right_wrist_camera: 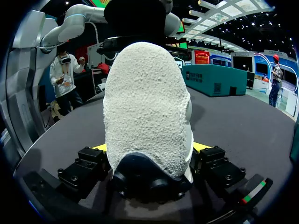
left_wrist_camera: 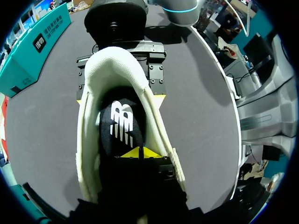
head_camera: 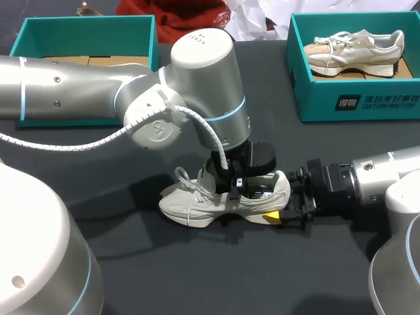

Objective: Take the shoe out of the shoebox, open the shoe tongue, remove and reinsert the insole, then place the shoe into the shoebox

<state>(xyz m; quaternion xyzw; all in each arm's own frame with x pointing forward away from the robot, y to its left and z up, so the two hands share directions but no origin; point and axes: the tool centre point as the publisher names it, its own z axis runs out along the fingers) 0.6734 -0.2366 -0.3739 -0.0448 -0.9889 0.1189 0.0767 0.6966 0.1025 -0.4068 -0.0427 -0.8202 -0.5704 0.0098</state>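
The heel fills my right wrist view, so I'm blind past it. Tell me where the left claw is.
Observer: The left claw is down inside the shoe, over its black insole.
Operator: Now report what's in the shoebox.
Observer: The shoebox is open and holds a second shoe, standing on its sole.

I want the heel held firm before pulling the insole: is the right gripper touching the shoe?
Touching. In the right wrist view both fingers of the right gripper press the shoe at its heel from two sides.
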